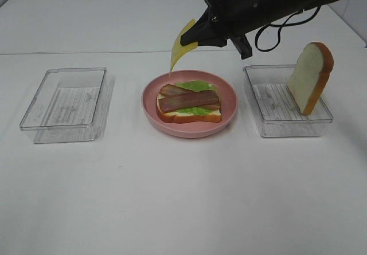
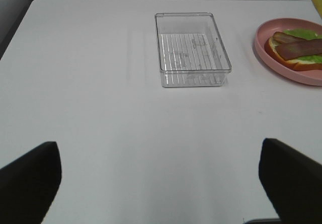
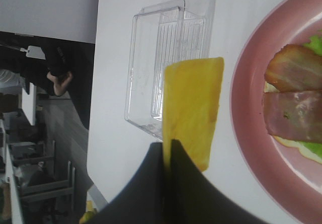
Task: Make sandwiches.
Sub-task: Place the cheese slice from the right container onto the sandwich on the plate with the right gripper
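Note:
The open sandwich [image 1: 189,103] lies on the round pink plate [image 1: 226,89]: a bread slice with green lettuce [image 1: 196,86] and brown-pink bacon strips [image 1: 189,101] on top. My right gripper [image 1: 198,37] reaches in from the upper right. It is shut on a yellow cheese square [image 1: 181,44] that hangs above the plate's far left rim. In the right wrist view the fingers [image 3: 173,156] pinch the cheese [image 3: 193,105] beside the plate [image 3: 249,108] and bacon [image 3: 297,116]. A second bread slice [image 1: 310,77] leans upright in the right tray. My left gripper [image 2: 158,148] is open and empty.
A clear plastic tray [image 1: 66,103] stands left of the plate with nothing in it; it also shows in the left wrist view [image 2: 191,48] and the right wrist view [image 3: 161,68]. Another clear tray [image 1: 275,112] stands right of the plate. The white table's back edge runs behind them.

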